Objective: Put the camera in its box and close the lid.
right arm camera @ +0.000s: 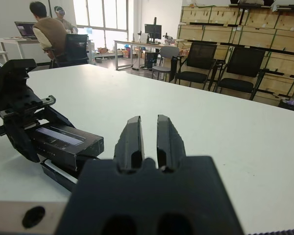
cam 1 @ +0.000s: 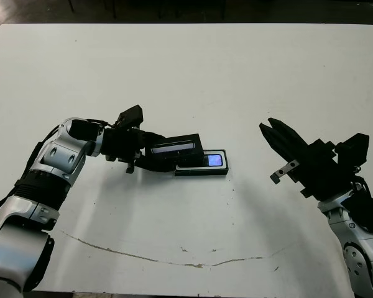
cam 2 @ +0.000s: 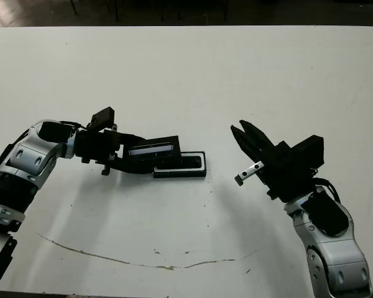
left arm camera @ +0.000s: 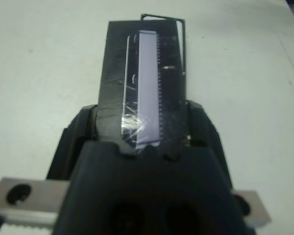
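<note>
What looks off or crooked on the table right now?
The lid is not square on the box: the left tool holds it tilted, overlapping only the box's near end, so the camera's screen shows uncovered. A thin cracked line runs across the table.

box (cam 1: 202, 170) half hidden under lid (cam 1: 173, 148)

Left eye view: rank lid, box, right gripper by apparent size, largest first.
1. right gripper, though it sits nearer the camera, so unsure.
2. lid and box: alike; the lid covers part of the box, no ranking.
</note>
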